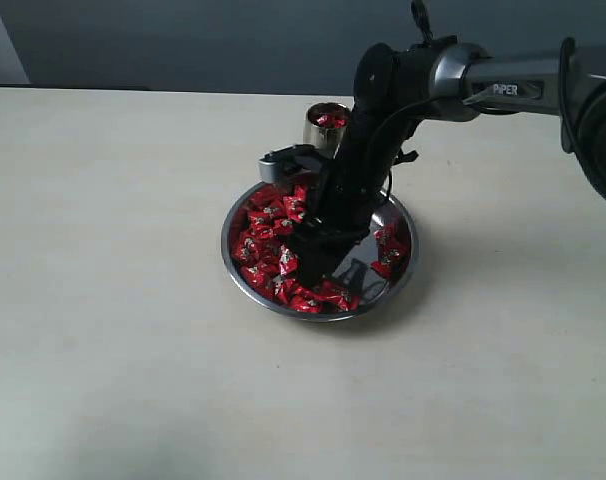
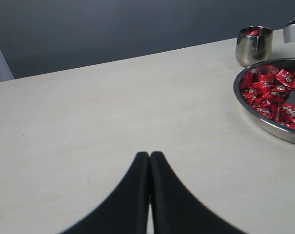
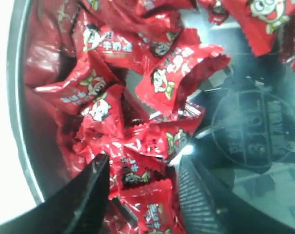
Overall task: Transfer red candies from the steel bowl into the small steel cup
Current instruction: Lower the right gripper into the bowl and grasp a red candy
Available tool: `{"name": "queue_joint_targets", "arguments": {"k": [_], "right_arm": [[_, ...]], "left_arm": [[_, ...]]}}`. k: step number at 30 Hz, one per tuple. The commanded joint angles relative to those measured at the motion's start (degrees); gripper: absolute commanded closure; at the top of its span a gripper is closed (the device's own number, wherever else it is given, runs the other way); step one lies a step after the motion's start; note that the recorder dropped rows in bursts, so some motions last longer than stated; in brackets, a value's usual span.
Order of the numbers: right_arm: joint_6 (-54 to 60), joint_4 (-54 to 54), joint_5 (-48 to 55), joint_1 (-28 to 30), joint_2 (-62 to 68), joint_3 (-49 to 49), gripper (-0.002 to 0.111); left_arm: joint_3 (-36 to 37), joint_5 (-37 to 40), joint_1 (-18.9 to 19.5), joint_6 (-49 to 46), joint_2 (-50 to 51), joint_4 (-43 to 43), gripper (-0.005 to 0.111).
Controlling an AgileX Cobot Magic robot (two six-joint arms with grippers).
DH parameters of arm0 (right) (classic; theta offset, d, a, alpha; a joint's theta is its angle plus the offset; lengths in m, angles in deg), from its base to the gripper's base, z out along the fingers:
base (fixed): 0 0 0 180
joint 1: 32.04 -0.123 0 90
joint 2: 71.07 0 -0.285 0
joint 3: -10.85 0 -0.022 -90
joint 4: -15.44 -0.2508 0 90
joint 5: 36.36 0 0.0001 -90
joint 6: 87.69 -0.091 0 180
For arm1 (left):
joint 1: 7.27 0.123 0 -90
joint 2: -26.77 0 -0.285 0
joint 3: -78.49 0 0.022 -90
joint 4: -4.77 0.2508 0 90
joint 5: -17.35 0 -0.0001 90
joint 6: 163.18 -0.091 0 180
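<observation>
Right pincer [image 3: 143, 165] gapes astride candies [image 3: 172, 78] in bowl [image 3: 18, 97]; its arm [image 1: 368, 150] partly hides cup [image 1: 321, 125] behind; left pincer [image 2: 149, 156] closed.

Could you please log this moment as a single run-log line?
right gripper: open, tips among red candies in steel bowl | left gripper: shut, over table | small steel cup: upright beside bowl, candy inside

The exterior camera looks steeply down on the surface [image 1: 103, 300]. The left wrist camera sits low, facing across it to the same bowl [image 2: 271, 126] and cup [image 2: 253, 46]. The right wrist camera peers close into that bowl.
</observation>
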Motion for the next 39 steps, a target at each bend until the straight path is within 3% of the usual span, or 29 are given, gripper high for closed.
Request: {"name": "queue_joint_targets", "arguments": {"k": [1, 5, 14, 19, 32, 39], "right_arm": [[1.1, -0.8, -1.6, -0.1, -0.6, 0.3, 0.066], [1.6, -0.9, -1.7, -0.1, -0.6, 0.3, 0.084], [1.8, -0.9, -2.8, -0.1, -0.6, 0.3, 0.088], [1.8, -0.8, -3.1, -0.1, -0.6, 0.3, 0.109], [1.8, 0.4, -3.9, 0.0, -4.9, 0.2, 0.109], [-2.9, 13.3, -20.6, 0.7, -9.3, -0.3, 0.109]], "left_arm": [[-0.1, -0.5, -0.2, 0.3, -0.2, -0.1, 0.106], [-0.1, -0.5, -0.2, 0.3, -0.2, -0.1, 0.106], [-0.1, -0.5, -0.2, 0.3, -0.2, -0.1, 0.106], [-0.1, -0.5, -0.2, 0.3, -0.2, -0.1, 0.106], [-0.1, -0.5, -0.2, 0.3, -0.2, -0.1, 0.106], [-0.1, -0.5, -0.2, 0.3, -0.2, -0.1, 0.106]]}}
